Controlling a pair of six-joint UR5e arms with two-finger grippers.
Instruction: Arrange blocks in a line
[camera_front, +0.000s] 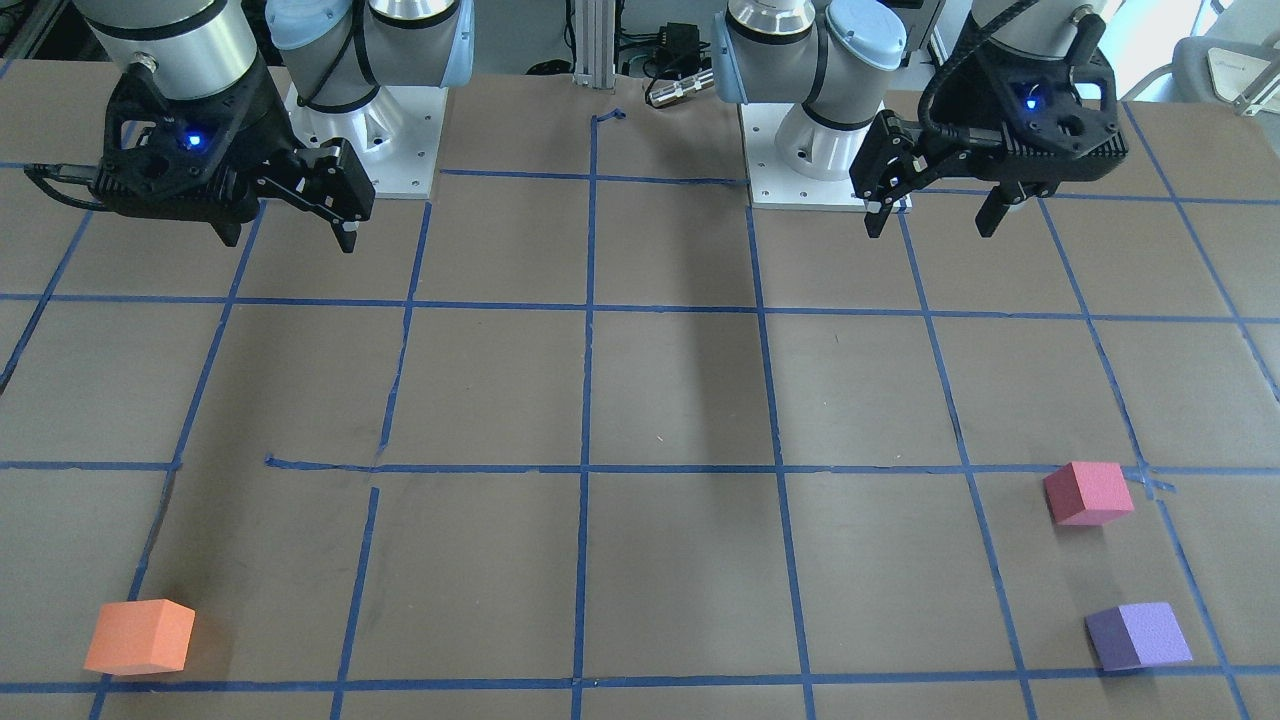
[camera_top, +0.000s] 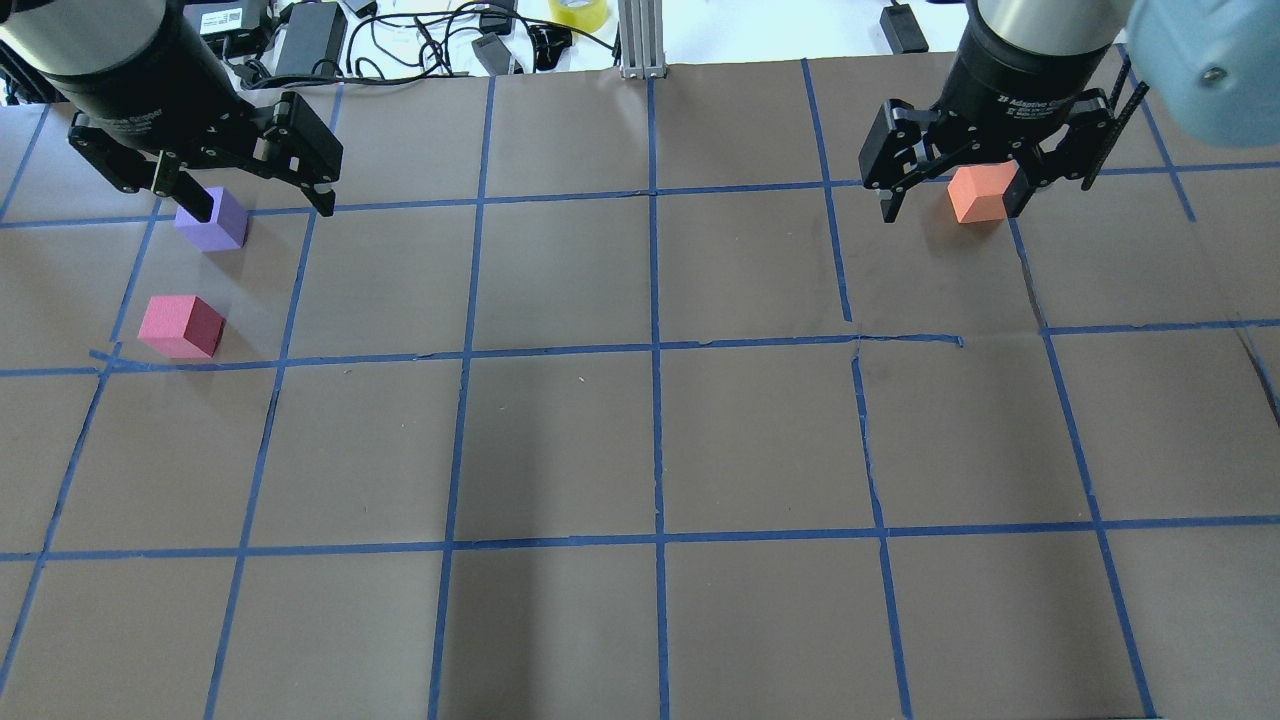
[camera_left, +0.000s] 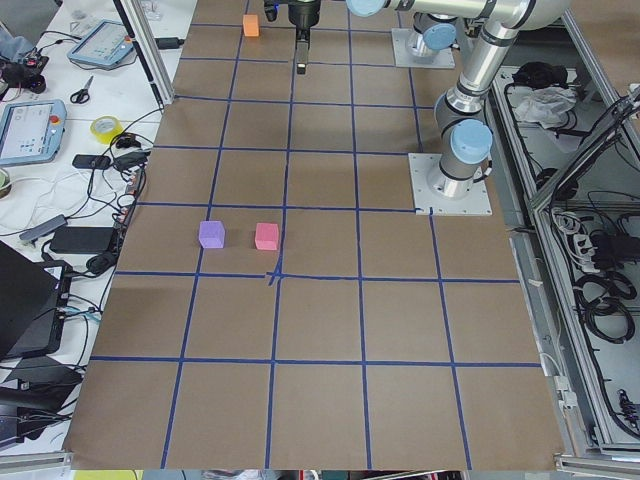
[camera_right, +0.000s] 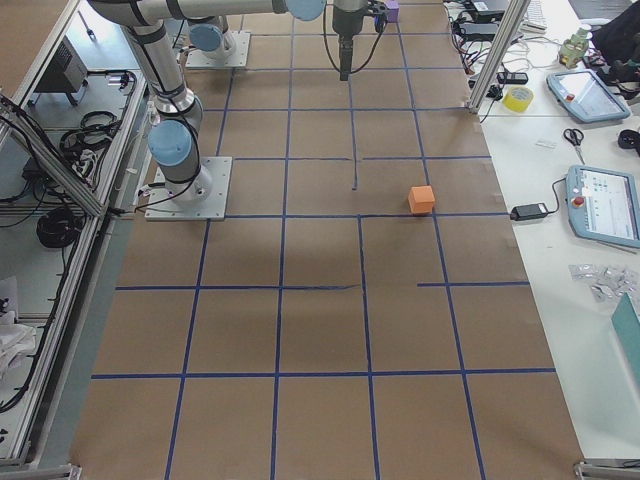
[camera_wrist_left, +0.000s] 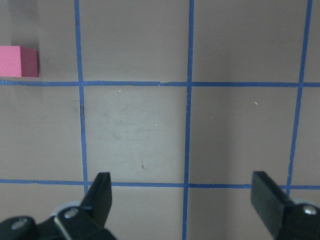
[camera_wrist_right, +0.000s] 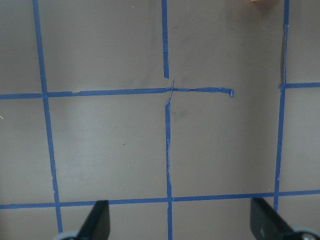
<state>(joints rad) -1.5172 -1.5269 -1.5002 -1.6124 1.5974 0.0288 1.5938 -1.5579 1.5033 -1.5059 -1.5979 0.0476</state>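
Orange block (camera_front: 138, 637) sat lower left, purple block (camera_front: 1138, 636) lower right, pinkish-red block (camera_front: 1088, 493) just above it. Left fingers (camera_front: 991, 214), right fingers (camera_front: 345, 228) hung spread, empty, at top. Line not started; next likely: descend onto one block.

The left arm (camera_front: 800, 60) is tucked back and held up high. The left pincer (camera_front: 932, 212) points down with its fingers wide apart, empty. The right arm (camera_front: 400, 40) and right pincer (camera_front: 290, 230) look just the same.

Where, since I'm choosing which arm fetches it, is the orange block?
In the front-facing view the orange block lies alone at lower left, the robot's right side, far from the pink block and purple block.
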